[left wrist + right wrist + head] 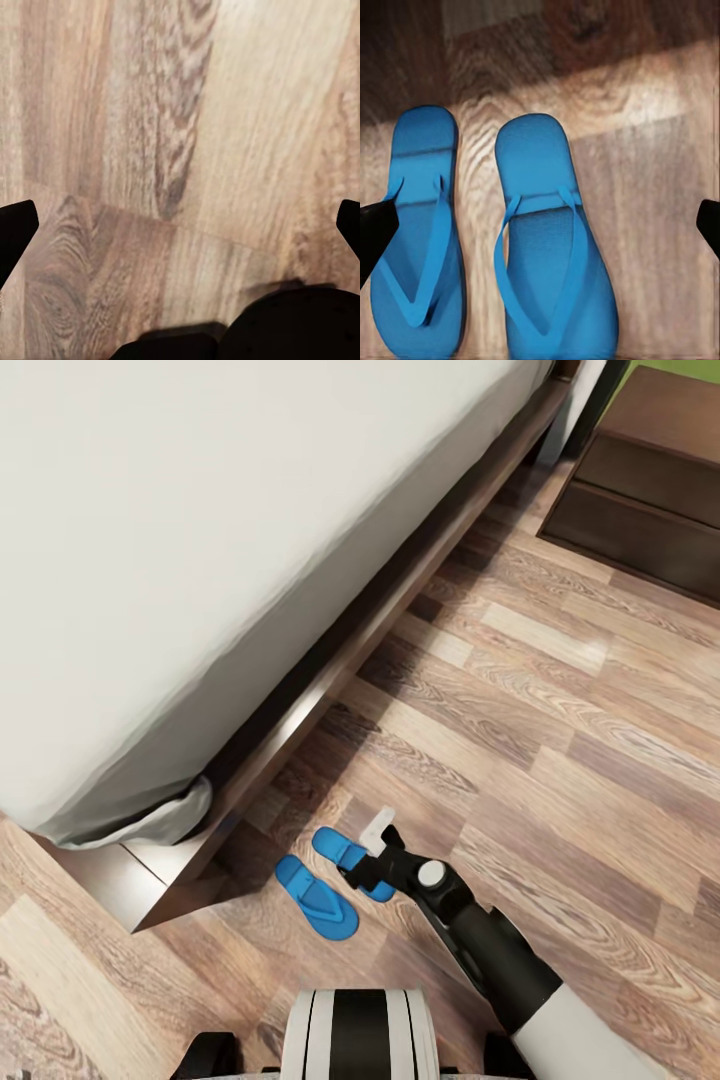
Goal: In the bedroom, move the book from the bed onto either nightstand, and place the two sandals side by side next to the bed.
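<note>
Down on the brown wood-plank floor (560, 690), two bright blue flat sandals (495, 240) lie side by side near the corner of the wide pale-mattressed bed (200, 560), beneath the right pincer (368, 852), its jaws spread open.

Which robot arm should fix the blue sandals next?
Probably the right. Its tool hangs open over the two sandals beside the bed. The left tool faces bare floor.
</note>
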Available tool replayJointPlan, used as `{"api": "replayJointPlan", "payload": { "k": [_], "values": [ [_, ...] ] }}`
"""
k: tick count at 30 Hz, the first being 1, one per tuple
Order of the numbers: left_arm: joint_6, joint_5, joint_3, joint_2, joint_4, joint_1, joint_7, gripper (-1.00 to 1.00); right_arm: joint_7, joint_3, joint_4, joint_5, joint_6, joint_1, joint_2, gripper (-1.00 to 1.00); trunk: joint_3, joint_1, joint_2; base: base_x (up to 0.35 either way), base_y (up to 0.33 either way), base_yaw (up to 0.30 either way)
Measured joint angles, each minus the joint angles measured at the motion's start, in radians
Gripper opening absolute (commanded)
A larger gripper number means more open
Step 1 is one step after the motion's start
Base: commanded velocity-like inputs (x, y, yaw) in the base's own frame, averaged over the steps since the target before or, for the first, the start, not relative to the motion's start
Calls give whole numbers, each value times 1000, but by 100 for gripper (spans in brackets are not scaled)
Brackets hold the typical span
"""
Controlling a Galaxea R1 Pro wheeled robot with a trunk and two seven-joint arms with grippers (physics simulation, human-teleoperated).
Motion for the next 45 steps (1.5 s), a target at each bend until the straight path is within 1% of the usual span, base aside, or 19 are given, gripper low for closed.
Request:
{"api": "replayJointPlan", "payload": {
  "k": [5,6,7,8,10,13,14,18,19,20,21,23,24,28,29,33,34,39,45],
  "values": [
    [0,-1,-2,-1,-5,0,-3,100,11,-27,-111,0,71,28,-24,100,-19,2,-1,0,0,0],
    [0,-1,-2,-1,-5,0,-3,100,11,-28,-112,0,72,28,-24,100,-23,3,-1,0,0,0],
    [0,-1,-2,-2,-8,0,-4,100,14,-46,-143,0,94,36,-31,100,-27,3,-2,0,0,0],
    [0,-1,-2,-2,-8,0,-4,100,14,-47,-144,-1,95,36,-31,100,-31,4,-2,0,0,0],
    [1,-1,-3,-1,-10,0,-5,100,16,-68,-173,-1,110,45,-37,100,-39,5,-2,0,0,0],
    [1,-1,-4,-1,-13,0,-6,100,18,-94,-232,0,137,84,-53,100,-50,6,-3,0,0,0],
    [1,-1,-4,-1,-13,0,-6,100,18,-95,-233,0,137,85,-53,100,-54,6,-3,0,0,0],
    [1,-1,-12,-2,-19,0,-9,100,19,-160,-326,-1,214,165,-67,100,-70,8,-4,0,0,0],
    [1,-1,-12,-2,-19,0,-9,100,19,-161,-327,-1,214,166,-67,100,-74,9,-4,0,0,0],
    [2,-1,-15,-3,-31,0,-9,100,18,-216,-359,1,267,220,-68,100,-77,9,-5,0,0,0],
    [2,-1,-15,-3,-32,0,-9,100,18,-218,-361,-1,269,223,-68,100,-81,9,-5,0,0,0],
    [3,-1,-16,-4,-39,0,-10,100,17,-248,-373,-1,293,245,-66,100,-89,10,-5,0,0,0],
    [3,-1,-16,-4,-39,0,-10,100,17,-248,-373,-2,293,246,-66,100,-93,11,-6,0,0,0],
    [3,-1,-18,-5,-46,0,-10,100,18,-280,-385,-2,314,264,-64,100,-108,13,-7,0,0,0],
    [3,-1,-18,-6,-50,0,-10,100,18,-299,-390,-2,326,273,-63,100,-108,13,-7,0,0,0],
    [3,-1,-17,-6,-51,1,-9,100,18,-306,-393,-3,330,276,-62,100,-108,13,-7,0,0,0],
    [3,-4,-16,-7,-51,11,-7,100,17,-314,-396,-3,335,282,-60,100,-105,12,-6,0,0,0],
    [1,-6,-16,-7,-49,27,-7,100,17,-313,-397,-4,338,284,-60,100,-85,10,-5,0,0,0],
    [1,-6,-15,-7,-45,30,-8,100,17,-312,-397,-5,337,284,-60,100,-62,7,-4,0,0,0]
  ]
}}
